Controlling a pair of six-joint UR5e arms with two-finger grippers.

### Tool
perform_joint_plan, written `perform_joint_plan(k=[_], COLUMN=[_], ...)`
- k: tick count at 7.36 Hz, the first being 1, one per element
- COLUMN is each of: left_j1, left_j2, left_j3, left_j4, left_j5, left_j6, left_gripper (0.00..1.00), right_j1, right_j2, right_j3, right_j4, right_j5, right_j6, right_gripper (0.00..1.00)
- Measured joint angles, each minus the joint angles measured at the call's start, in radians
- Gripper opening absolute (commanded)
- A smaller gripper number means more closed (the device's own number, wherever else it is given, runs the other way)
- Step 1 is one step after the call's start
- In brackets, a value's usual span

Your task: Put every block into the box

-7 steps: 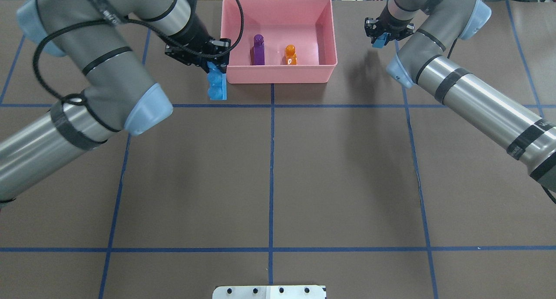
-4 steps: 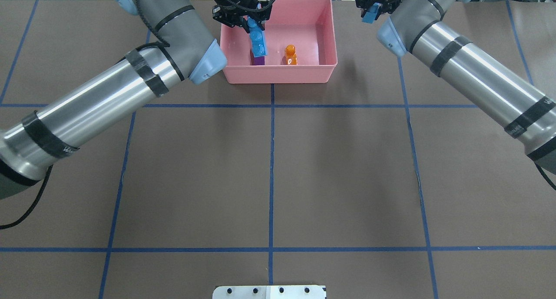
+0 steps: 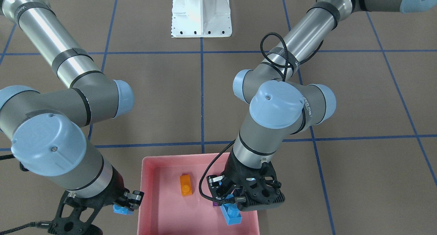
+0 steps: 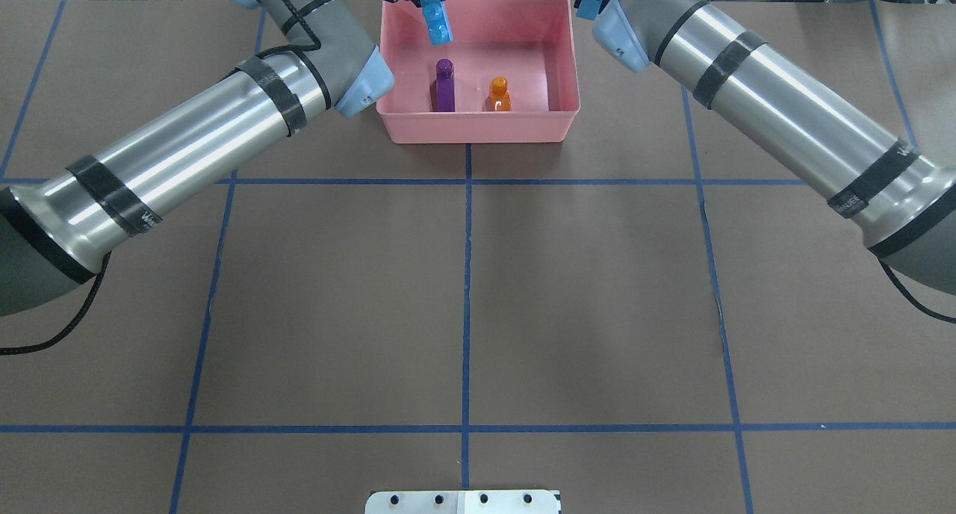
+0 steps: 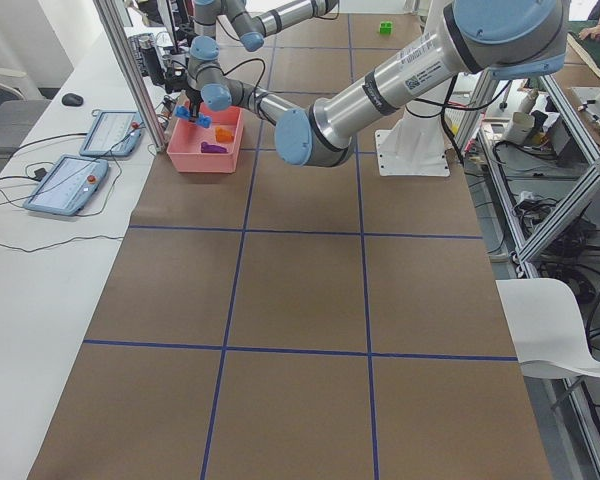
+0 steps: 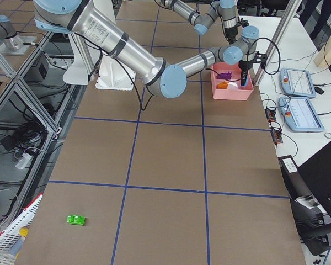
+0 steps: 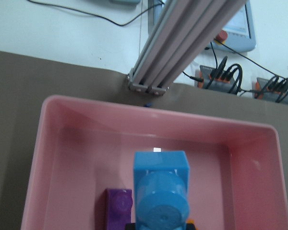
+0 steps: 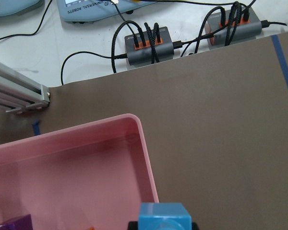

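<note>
**Both hands loaded at the box, green block far off**

From my station, much was cut off. In the overhead view the top edge clipped both hands, and I could judge neither one's grip there. In the front-facing view the left hand (image 3: 228, 202) covered nearly all of the purple block (image 4: 444, 86). The right wrist view showed only the top of the small blue block (image 8: 164, 215) at its lower edge. The green block (image 6: 76, 220) was a tiny speck in the side views, lying on the bench (image 4: 478, 275) well apart from everything else.

The left hand was pinched on one end of the long blue block (image 3: 230, 212) and held it over the inside of the pink box (image 3: 143, 180), clear of the floor. The block's long axis ran on from the hand, down toward the box floor at a slight tilt. My left wrist camera saw it almost end-on, with the purple block just beside it below.

The right hand (image 3: 126, 201) was clamped on the small blue block, just outside the box wall on the robot's right. I could not tell whether the block overlapped the rim.

The orange block (image 3: 186, 184) lay on the box floor, stud up, its long side running toward the robot. The purple block sat near it.
</note>
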Motion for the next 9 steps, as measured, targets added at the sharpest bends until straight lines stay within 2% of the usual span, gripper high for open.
perform_joint_plan(k=[2,3,4,5,7,8,9], left_j1=[-0.02,-0.053,-0.094,-0.136,-0.191,-0.198,-0.201], left_j2=[-0.003,0.0,0.013,0.047,0.143,0.178,0.215], left_j3=[0.016,0.001,-0.032,-0.09,-0.216,-0.25,-0.284], left_j4=[-0.024,-0.022,-0.007,0.022,0.063,0.068,0.07], left_j5=[0.002,-0.047,-0.123,-0.203,-0.311,-0.332,-0.345], left_j6=[-0.002,0.001,0.003,0.005,0.006,0.006,0.007], left_gripper=[1.0,1.0,1.0,1.0,1.0,1.0,1.0], right_j1=[-0.025,-0.037,-0.052,-0.067,-0.079,-0.073,-0.052], right_j2=[0.013,0.016,0.017,0.018,0.017,0.004,-0.05], right_j3=[-0.001,-0.005,-0.016,-0.035,-0.051,-0.012,0.101], right_j4=[0.004,0.02,0.062,0.114,0.172,0.166,0.112], right_j5=[-0.002,-0.003,-0.006,-0.014,-0.022,-0.001,0.047], right_j6=[0.034,0.054,0.087,0.126,0.164,0.171,0.17], right_gripper=[0.0,0.0,0.35,0.99,1.0,1.0,1.0])
